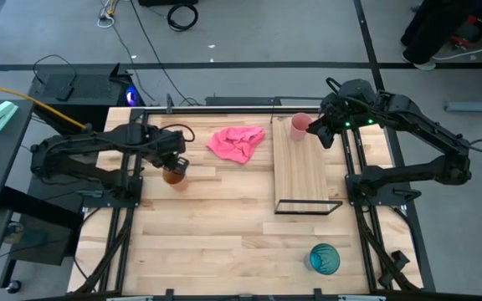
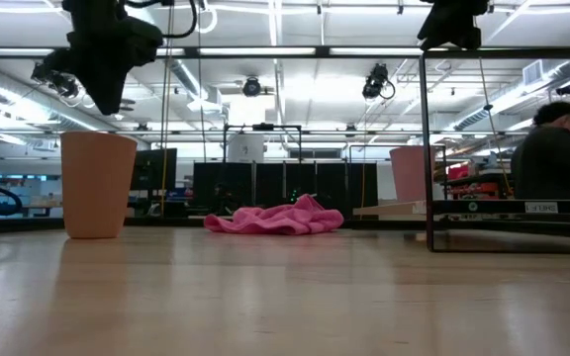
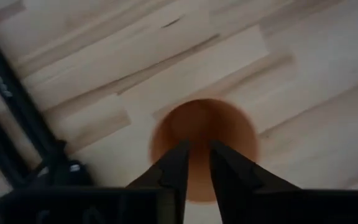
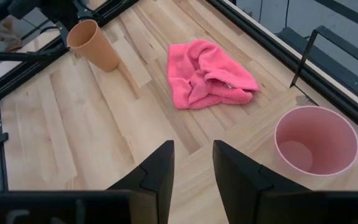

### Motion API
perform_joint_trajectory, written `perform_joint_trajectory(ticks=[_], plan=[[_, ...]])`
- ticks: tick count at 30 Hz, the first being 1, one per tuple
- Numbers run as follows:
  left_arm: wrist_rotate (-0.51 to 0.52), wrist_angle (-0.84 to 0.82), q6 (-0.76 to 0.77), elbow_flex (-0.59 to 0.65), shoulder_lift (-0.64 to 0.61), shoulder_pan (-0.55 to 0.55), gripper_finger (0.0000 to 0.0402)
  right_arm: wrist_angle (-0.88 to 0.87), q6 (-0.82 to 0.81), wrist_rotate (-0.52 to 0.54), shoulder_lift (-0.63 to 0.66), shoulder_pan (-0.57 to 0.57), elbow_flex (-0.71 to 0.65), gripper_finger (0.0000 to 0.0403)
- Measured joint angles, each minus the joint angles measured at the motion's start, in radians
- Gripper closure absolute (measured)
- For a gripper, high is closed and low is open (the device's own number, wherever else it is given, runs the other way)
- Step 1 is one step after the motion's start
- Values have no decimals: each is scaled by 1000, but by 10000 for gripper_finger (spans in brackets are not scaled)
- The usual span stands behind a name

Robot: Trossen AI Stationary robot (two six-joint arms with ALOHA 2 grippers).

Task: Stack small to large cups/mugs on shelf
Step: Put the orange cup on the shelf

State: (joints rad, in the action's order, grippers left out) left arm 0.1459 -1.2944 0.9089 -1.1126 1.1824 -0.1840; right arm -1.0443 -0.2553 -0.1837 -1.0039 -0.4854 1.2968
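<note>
Two grippers were mine: the left gripper [image 3: 196, 163], slightly parted, hung above the orange-brown plastic cup [image 1: 175, 174] near the table's [image 1: 224, 234] left edge; the right gripper [image 4: 192, 163], spread, hovered beside the pink plastic cup [image 4: 316, 140].

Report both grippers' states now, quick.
Left gripper: above the orange-brown cup, fingers slightly apart, holding nothing.
Right gripper: open, empty, beside the pink cup on the shelf.

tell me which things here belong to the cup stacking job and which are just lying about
Job: pink cup on the shelf; orange-brown cup under the left gripper; teal-blue cup on the table; right gripper.
Lying about: pink cloth.
</note>
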Motion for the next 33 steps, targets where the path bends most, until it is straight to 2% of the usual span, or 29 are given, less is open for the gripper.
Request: perform_joint_trajectory(ticks=[7,13,17,25,33], plan=[[-17,-46,-62,7,13,-88,285,-2,-7,0,0,0,0,284],[-104,-28,-106,115,15,-123,276,-5,-7,0,0,6,0,284],[-139,31,-108,157,15,-121,280,-5,-7,0,0,19,0,284],[-140,64,-109,228,15,-136,291,-5,-11,1,0,26,0,284],[-140,92,-109,206,15,-140,326,-5,-12,1,0,26,0,285]])
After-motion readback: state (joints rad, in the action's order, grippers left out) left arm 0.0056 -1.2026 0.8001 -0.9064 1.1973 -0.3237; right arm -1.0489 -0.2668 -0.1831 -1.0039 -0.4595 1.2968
